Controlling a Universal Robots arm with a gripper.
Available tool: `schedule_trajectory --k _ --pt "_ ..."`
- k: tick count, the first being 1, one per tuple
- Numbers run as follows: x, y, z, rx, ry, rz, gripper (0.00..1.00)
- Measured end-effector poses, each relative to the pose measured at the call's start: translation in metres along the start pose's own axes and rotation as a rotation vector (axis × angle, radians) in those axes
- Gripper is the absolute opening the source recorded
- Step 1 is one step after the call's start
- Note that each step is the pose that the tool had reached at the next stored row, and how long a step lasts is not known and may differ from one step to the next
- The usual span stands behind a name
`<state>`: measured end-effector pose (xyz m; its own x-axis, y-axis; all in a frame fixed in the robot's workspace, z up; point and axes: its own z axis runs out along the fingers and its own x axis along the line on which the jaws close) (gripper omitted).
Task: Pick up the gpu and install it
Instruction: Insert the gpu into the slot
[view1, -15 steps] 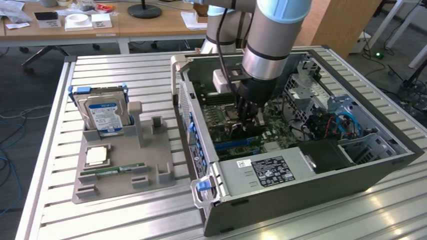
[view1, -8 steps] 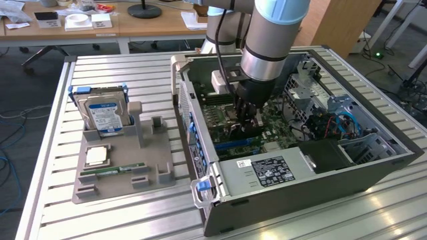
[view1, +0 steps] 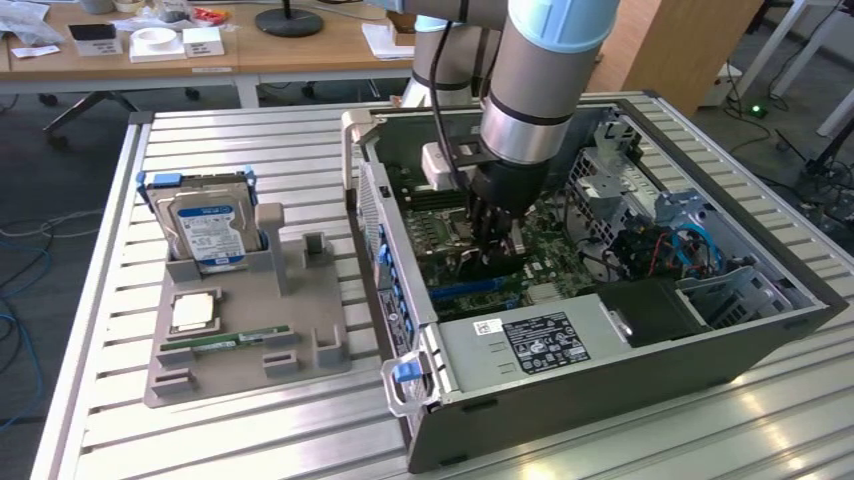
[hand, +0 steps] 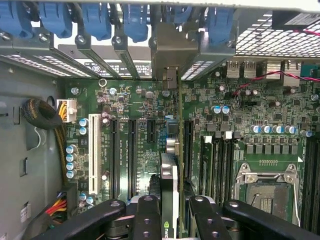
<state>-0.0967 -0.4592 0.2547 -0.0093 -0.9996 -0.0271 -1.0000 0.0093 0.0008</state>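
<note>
Gripper (hand: 172, 210) is inside the open computer case (view1: 747, 330), jaws drawn narrow and clamped on the gpu (hand: 169, 172). The card stands edge-on over the motherboard (hand: 130, 100), among the black expansion slots; seating cannot be told. Adjacent: 1 white slot (hand: 93, 145), blue retention clips (hand: 135, 22), cable bundle (hand: 42, 112), CPU socket (hand: 265, 192). At the exterior view's left, a grey tray (view1: 320, 350) carries the hard drive (view1: 207, 230) and RAM stick (view1: 220, 343)

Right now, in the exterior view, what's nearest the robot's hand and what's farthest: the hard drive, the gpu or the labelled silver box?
1. gpu: held in the hand itself.
2. labelled silver box: in the case's near corner.
3. hard drive: outside the case, toward the exterior view's left.
</note>
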Motion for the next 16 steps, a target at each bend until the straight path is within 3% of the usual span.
schedule_trajectory --k 16 --pt "0.0002 0.002 0.0052 0.0011 0.0 0.0 0.27"
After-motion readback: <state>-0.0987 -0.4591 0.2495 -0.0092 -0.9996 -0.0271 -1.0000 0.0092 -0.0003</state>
